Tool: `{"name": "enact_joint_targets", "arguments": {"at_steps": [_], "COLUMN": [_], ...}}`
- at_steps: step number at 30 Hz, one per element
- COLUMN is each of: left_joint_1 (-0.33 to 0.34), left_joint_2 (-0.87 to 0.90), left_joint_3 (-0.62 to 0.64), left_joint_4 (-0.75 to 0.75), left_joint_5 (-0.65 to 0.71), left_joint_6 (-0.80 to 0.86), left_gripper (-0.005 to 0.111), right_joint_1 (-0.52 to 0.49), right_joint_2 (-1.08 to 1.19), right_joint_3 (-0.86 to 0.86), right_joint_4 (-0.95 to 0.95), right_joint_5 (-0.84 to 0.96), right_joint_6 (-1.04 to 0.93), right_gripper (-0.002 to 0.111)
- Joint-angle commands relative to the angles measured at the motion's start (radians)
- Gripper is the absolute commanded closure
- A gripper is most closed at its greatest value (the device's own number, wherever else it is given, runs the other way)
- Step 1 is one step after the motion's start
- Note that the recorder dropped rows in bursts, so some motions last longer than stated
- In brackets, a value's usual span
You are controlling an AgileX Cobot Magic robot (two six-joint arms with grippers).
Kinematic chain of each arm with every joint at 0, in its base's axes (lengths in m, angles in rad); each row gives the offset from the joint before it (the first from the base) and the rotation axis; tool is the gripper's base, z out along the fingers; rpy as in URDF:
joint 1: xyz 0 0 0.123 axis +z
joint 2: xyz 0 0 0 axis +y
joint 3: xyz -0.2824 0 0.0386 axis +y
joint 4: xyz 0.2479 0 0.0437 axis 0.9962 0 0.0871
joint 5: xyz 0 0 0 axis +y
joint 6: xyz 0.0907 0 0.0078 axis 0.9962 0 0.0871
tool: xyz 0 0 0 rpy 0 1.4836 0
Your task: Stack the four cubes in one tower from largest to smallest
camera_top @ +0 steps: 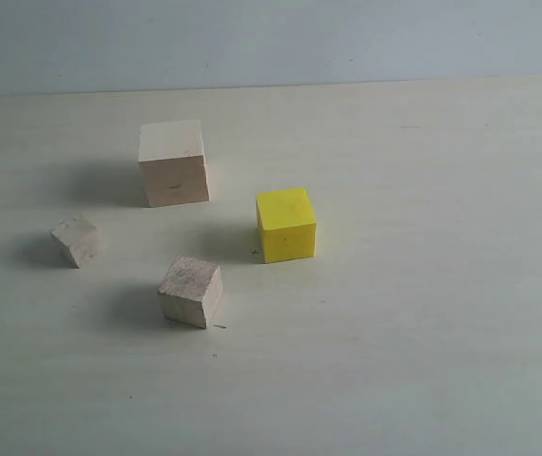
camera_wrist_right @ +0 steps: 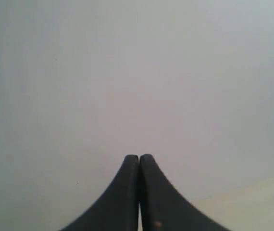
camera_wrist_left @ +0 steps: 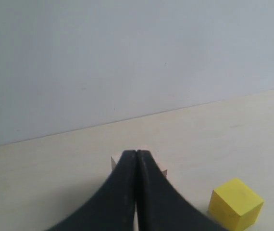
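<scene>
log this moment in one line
stacked: none | large cube, yellow cube, medium cube, small cube: apart | left gripper: shut | right gripper: shut

pale cubes: 3 (large cube (camera_top: 173, 161), medium cube (camera_top: 191, 291), small cube (camera_top: 76, 240)) | yellow cube (camera_top: 285, 224): 1 | cubes in all: 4 | claws: 2 (left claw (camera_wrist_left: 136, 159), right claw (camera_wrist_right: 139, 161)) | tabletop (camera_top: 423, 361): 1

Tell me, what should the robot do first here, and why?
Probably open the left gripper, ready to take the bright yellow cube: nothing is stacked yet, its jaws are shut, and yellow belongs on the large pale bare-wood cube, the natural base.
</scene>
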Motion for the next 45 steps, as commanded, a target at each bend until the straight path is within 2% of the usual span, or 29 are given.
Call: {"name": "enact_joint_targets", "arguments": {"at_steps": [1, 5, 7, 12, 14, 16, 20, 23, 25, 29, 34, 41, 45], "left_joint_1": [-0.006, -0.006, -0.006, -0.006, -0.006, -0.006, -0.006, -0.006, -0.006, -0.006, 0.039, 0.141, 0.164], "left_joint_2": [0.053, 0.123, 0.160, 0.273, 0.319, 0.381, 0.526, 0.641, 0.720, 0.851, 0.998, 1.120, 1.167], "left_joint_3": [-0.004, -0.010, -0.038, -0.145, -0.191, -0.249, -0.377, -0.479, -0.551, -0.674, -0.779, -0.838, -0.850], "left_joint_4": [-0.003, -0.003, -0.006, -0.006, -0.006, -0.006, -0.013, -0.015, -0.007, 0.026, 0.053, 0.006, -0.036], "left_joint_5": [-0.008, -0.004, 0.015, 0.063, 0.056, 0.054, 0.094, 0.133, 0.149, 0.176, 0.256, 0.405, 0.438], "left_joint_6": [0.001, 0.001, 0.001, 0.001, 0.001, 0.001, -0.006, -0.006, -0.006, 0.000, 0.000, -0.006, -0.002], "left_gripper": [0.107, 0.100, 0.091, 0.054, 0.048, 0.050, 0.057, 0.065, 0.071, 0.081, 0.107, 0.107, 0.107], "right_joint_1": [-0.003, -0.003, -0.003, -0.003, -0.003, -0.003, 0.000, 0.022, 0.027, 0.027, 0.027, 0.027, 0.027], "right_joint_2": [-0.005, -0.005, 0.005, 0.066, 0.099, 0.135, 0.225, 0.283, 0.320, 0.380, 0.412, 0.410, 0.410], "right_joint_3": [-0.014, -0.055, -0.087, -0.208, -0.272, -0.328, -0.413, -0.431, -0.430, -0.430, -0.430, -0.430, -0.430], "right_joint_4": [-0.057, -0.057, -0.057, -0.054, 0.007, 0.157, 0.558, 0.781, 0.825, 0.760, 0.747, 0.783, 0.811], "right_joint_5": [0.086, 0.107, 0.150, 0.371, 0.482, 0.582, 0.798, 0.890, 0.918, 0.983, 1.046, 0.971, 0.955], "right_joint_6": [0.038, 0.036, 0.036, 0.026, 0.013, -0.087, -0.676, -0.919, -0.947, -0.947, -0.947, -0.945, -0.945], "right_gripper": [0.108, 0.108, 0.108, 0.108, 0.108, 0.108, 0.108, 0.108, 0.108, 0.108, 0.108, 0.108, 0.108]}}
